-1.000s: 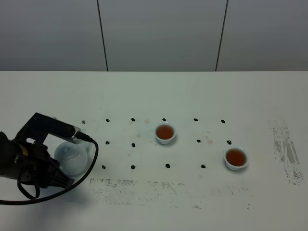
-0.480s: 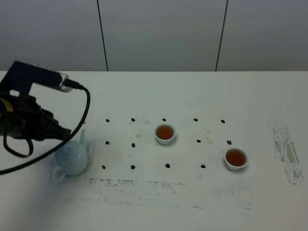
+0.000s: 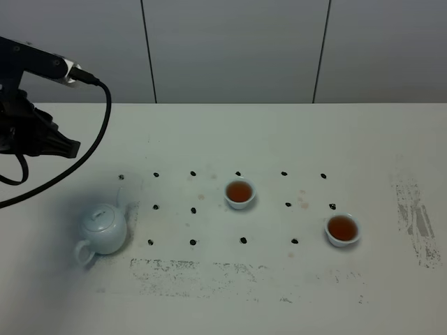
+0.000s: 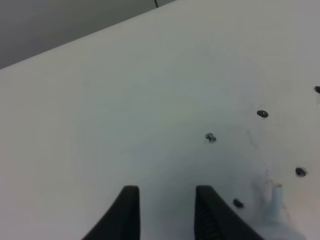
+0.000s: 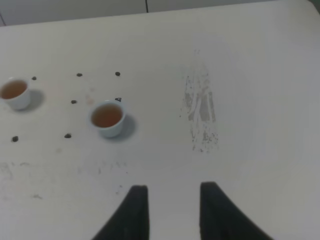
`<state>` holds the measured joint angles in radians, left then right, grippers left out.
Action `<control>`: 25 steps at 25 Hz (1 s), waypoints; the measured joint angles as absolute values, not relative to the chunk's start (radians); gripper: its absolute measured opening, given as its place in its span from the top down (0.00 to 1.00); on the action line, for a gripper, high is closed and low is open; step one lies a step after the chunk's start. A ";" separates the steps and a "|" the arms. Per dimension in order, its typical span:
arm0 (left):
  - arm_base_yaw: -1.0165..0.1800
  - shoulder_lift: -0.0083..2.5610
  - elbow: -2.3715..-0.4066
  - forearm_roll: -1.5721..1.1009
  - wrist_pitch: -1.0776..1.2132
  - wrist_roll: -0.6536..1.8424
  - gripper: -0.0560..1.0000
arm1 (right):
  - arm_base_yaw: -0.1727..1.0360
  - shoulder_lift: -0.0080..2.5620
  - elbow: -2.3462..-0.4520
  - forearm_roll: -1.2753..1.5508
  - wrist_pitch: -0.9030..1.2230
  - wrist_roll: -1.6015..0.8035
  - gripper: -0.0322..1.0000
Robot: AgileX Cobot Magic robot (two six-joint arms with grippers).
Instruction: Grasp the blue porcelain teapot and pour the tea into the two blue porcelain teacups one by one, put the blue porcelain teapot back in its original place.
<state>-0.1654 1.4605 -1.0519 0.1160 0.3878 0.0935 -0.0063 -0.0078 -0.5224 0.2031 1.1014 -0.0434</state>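
The blue porcelain teapot [image 3: 103, 229] stands upright on the table at the left, lid on, handle toward the front, with nothing gripping it. Only its spout [image 4: 274, 199] and the top edge of its body show in the left wrist view. Both blue porcelain teacups hold brown tea: one [image 3: 239, 192] at the middle, the other [image 3: 342, 229] to the right. The right wrist view shows the same two, one [image 5: 14, 92] farther and one [image 5: 106, 118] nearer. My left gripper [image 4: 167, 200] hangs open and empty, high up and behind the teapot. The right gripper [image 5: 170, 200] has its jaws apart with nothing between them.
The left arm [image 3: 31, 132] and its black cable [image 3: 98, 132] hang over the table's back left corner. Small black dots [image 3: 193, 209] form a grid on the table [image 3: 230, 132]. Scuffed patches mark the front [image 3: 195, 269] and right [image 3: 415, 216].
The left gripper has let go of the teapot, risen and drawn back toward the far left. The teapot stays on the table. The cups have not moved.
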 joint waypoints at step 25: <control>0.084 0.715 -0.670 -0.047 0.974 0.092 0.67 | -0.006 -0.008 -0.522 0.203 1.101 -0.043 0.74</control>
